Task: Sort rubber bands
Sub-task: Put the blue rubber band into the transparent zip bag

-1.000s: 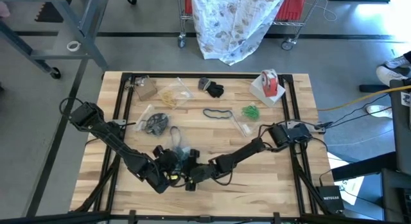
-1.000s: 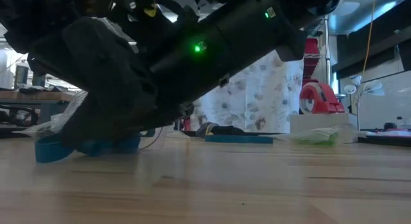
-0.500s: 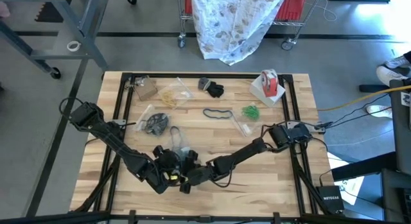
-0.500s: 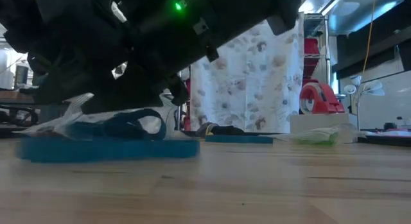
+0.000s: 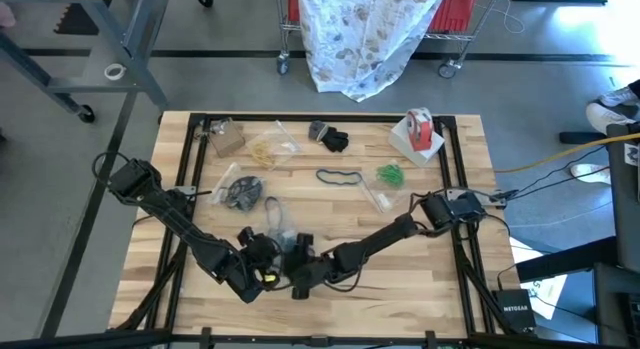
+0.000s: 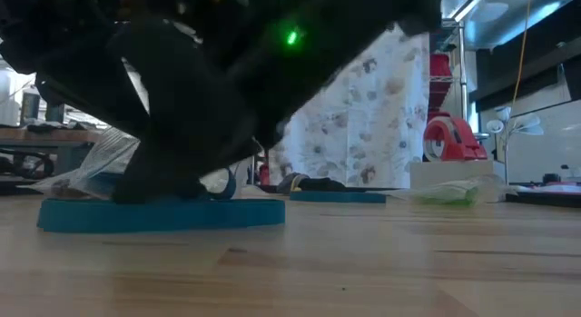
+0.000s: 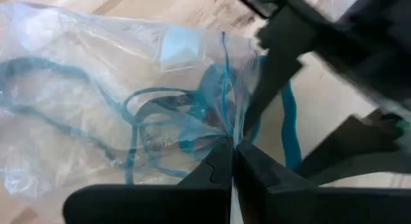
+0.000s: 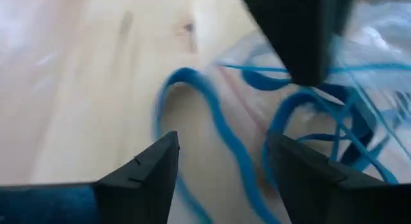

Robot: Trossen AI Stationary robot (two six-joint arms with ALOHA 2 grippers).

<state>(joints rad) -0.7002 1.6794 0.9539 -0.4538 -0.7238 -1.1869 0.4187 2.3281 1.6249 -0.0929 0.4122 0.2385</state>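
High view: both arms meet at about 6 o'clock on the worktop (image 5: pixel 400 279). The left end effector (image 5: pixel 268 273) and the right end effector (image 5: pixel 296 281) sit almost touching, over a clear plastic bag (image 5: pixel 276 232). Other rubber bands lie well apart toward 12 o'clock: a teal loop (image 5: pixel 339 176), a green clump (image 5: pixel 390 174), a black clump (image 5: pixel 334 141) and a tan heap (image 5: pixel 266 149). A red-and-white tape roll (image 5: pixel 419 128) stands at about 1 o'clock. Since half a second ago the right end effector has edged slightly away from the left one.

Low view: a long teal band (image 6: pixel 163 212) lies flat on the worktop under the dark arms. A second ago only a short teal piece showed there; now the strip runs much farther out.

Left wrist view: the left end effector (image 7: pixel 232 161) is clenched on the bag's (image 7: pixel 77 89) edge, with teal bands (image 7: pixel 160 121) bunched inside just beyond its tips.

Right wrist view: the right end effector (image 8: pixel 221 163) is spread wide, gripping nothing. A blue band (image 8: pixel 205 121) curves on the wood between its fingers (image 8: pixel 151 163), probably lying half out of the bag's mouth; the blur makes that uncertain.
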